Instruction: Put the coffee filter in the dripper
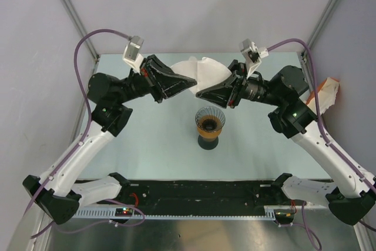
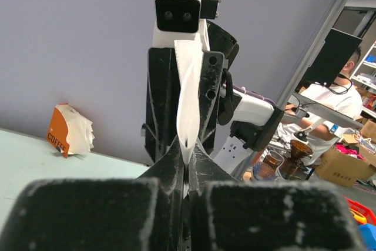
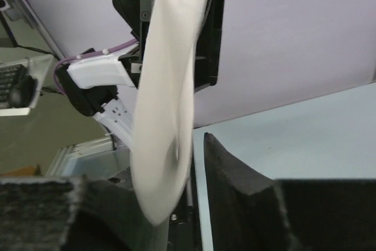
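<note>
One thin white paper coffee filter [image 1: 204, 67], one clear grey-tinted ribbed cone dripper [image 1: 210, 119], one orange-and-white packet [image 1: 326, 94], two black claws: left claw [image 1: 191, 84] and right claw [image 1: 200, 93].

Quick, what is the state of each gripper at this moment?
Left gripper: shut on the coffee filter.
Right gripper: open; the filter hangs between its jaws, unclamped.

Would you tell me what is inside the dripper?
No filter: the clear grey ribbed cone dripper shows only an orange-brown ring with dark centre, inside or beneath unclear. The white paper coffee filter hangs in the left gripper.
</note>
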Controlling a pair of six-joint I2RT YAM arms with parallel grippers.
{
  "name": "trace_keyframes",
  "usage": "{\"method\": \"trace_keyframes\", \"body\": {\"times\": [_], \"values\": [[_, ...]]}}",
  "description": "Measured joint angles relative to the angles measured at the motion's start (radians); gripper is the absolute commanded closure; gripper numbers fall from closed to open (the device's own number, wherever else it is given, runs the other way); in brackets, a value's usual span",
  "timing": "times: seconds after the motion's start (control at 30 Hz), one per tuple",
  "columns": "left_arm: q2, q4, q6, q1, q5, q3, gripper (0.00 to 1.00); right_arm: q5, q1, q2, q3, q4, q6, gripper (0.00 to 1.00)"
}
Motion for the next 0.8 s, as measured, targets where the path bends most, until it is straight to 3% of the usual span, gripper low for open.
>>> {"method": "trace_keyframes", "body": {"times": [0.1, 0.23, 0.33, 0.37, 0.47, 0.53, 0.57, 0.67, 0.8], "values": [[-0.005, 0.003, 0.0, 0.0, 0.0, -0.013, 1.0, -0.001, -0.029, -0.011, 0.0, -0.017, -0.003, 0.65], [-0.003, 0.002, 0.0, 0.0, 0.0, -0.025, 1.0, -0.001, -0.076, -0.022, 0.005, -0.028, -0.001, 0.95], [-0.002, 0.002, 0.0, 0.0, 0.0, -0.026, 1.0, -0.009, -0.092, -0.024, 0.009, -0.029, 0.005, 0.99], [-0.002, 0.002, 0.0, 0.0, 0.001, -0.026, 1.0, -0.013, -0.096, -0.026, 0.01, -0.029, 0.005, 0.98], [-0.001, 0.002, -0.001, 0.002, 0.0, -0.026, 1.0, -0.026, -0.107, -0.028, 0.01, -0.03, 0.011, 0.62], [0.0, 0.002, -0.001, 0.005, 0.001, -0.026, 1.0, -0.027, -0.114, -0.032, 0.01, -0.034, 0.013, 0.55], [0.0, 0.002, -0.002, 0.006, 0.002, -0.026, 1.0, -0.027, -0.12, -0.034, 0.011, -0.036, 0.014, 0.58], [0.0, 0.002, -0.002, 0.008, 0.002, -0.026, 1.0, -0.027, -0.128, -0.038, 0.023, -0.035, 0.012, 0.9], [0.0, 0.002, -0.002, 0.008, 0.002, -0.026, 1.0, -0.036, -0.136, -0.044, 0.039, -0.035, 0.015, 0.99]]}}
